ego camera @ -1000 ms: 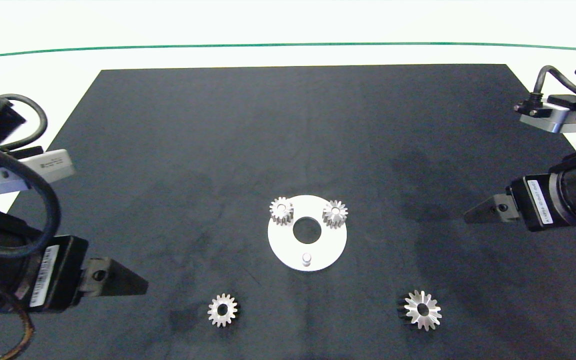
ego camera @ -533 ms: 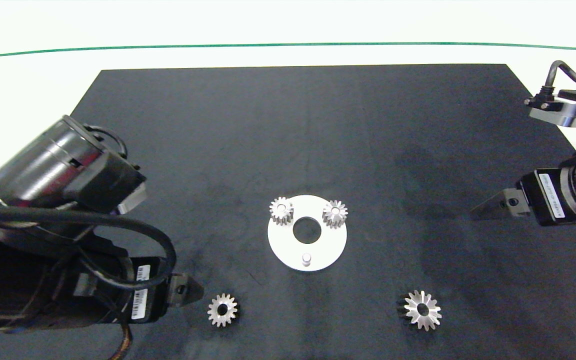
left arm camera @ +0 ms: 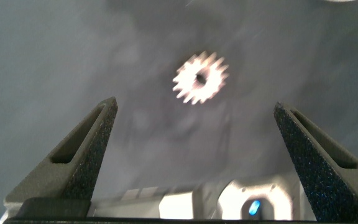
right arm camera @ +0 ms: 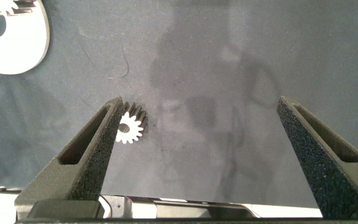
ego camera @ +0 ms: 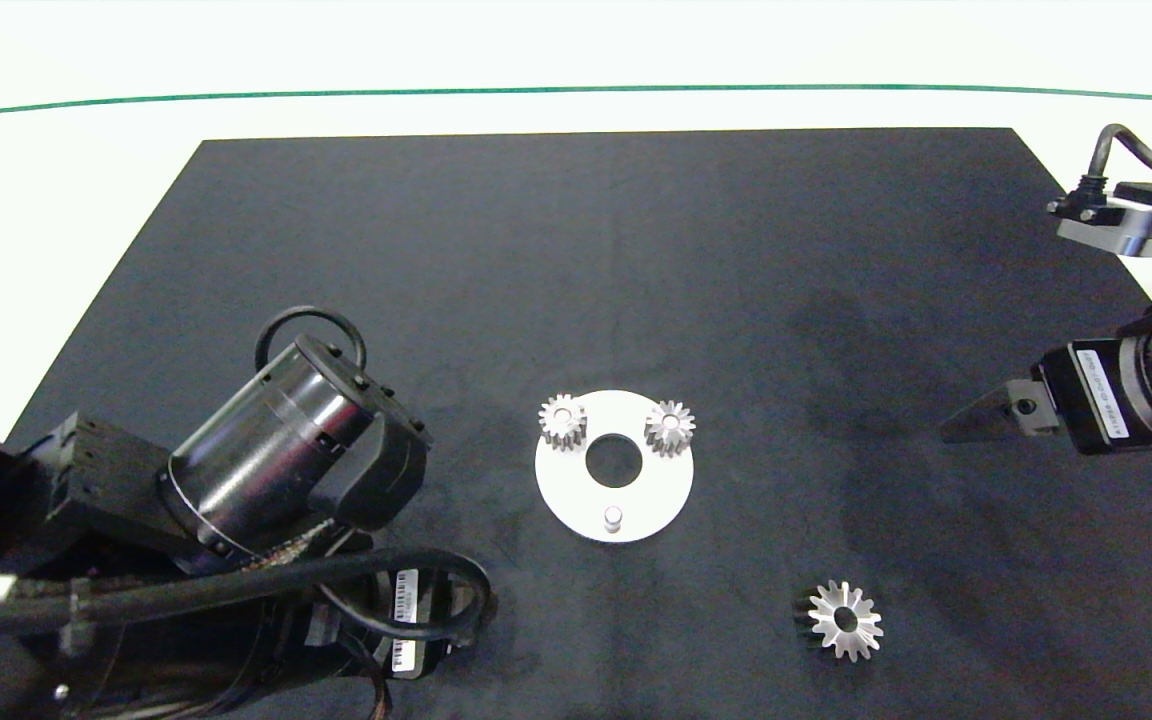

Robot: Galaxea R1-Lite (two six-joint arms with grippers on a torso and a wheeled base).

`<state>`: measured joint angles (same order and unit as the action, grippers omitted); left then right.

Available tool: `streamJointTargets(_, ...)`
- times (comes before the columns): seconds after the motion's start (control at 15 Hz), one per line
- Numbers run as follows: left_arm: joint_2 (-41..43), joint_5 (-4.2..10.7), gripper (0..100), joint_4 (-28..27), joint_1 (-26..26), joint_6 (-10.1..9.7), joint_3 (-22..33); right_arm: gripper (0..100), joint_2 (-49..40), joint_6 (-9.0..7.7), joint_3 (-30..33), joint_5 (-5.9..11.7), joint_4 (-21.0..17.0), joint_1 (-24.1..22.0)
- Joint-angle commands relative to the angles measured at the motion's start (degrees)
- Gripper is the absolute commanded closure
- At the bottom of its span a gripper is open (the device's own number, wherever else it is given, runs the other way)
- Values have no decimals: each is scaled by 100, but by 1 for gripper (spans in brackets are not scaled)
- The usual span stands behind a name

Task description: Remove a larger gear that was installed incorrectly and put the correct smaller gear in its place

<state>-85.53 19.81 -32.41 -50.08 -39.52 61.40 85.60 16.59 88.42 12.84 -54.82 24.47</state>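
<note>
The left gripper (left arm camera: 194,149) hangs over the near left of the dark mat (ego camera: 576,250), fingers wide apart, with the smaller gear (left arm camera: 200,77) lying flat on the mat between them, untouched. The larger gear (ego camera: 844,620) lies near right of the white disc (ego camera: 651,495). The right gripper (right arm camera: 197,155) hovers at the right edge, fingers spread, holding nothing.

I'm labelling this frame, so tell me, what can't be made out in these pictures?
Head view: the small silver short-toothed gear and the open left pincer are hidden under the dark left arm.
Left wrist view: that gear is blurred, so its teeth cannot be counted.
Right wrist view, past the open right pincer: the white round plate is cut off by the picture's edge.
</note>
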Motion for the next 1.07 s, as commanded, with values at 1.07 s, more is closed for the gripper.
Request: streamJointTargets(1.07, -711, 260, 0, 921, -28, 59, -612, 0, 27, 20, -26, -18, -20, 41)
